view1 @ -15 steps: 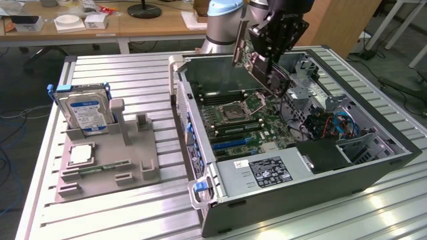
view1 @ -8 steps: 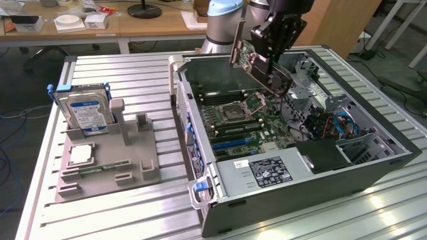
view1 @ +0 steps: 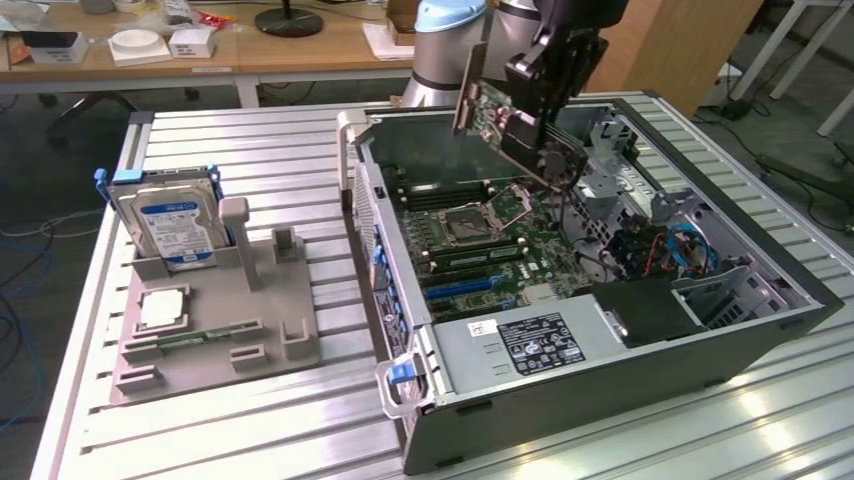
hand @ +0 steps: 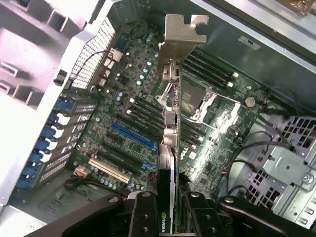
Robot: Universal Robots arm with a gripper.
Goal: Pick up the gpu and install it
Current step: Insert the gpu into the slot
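Thin, flat dark gpu card (view1: 507, 122) with a silvery metal bracket (hand: 180, 39) hangs tilted over the green motherboard (hand: 123, 113) in the open grey computer case (view1: 601, 390), my black gripper (hand: 168, 210) clamped on its faces. It looks light and stiff but fragile, best held by bare edges. Black cables (hand: 266, 148) and a metal drive cage (hand: 291, 168) crowd the slots.

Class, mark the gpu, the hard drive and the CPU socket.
gpu (hand: 180, 42): wrist view, on its metal bracket.
hard drive (view1: 171, 225): exterior view, on its blue-white label.
CPU socket (view1: 470, 222): exterior view, on its centre.
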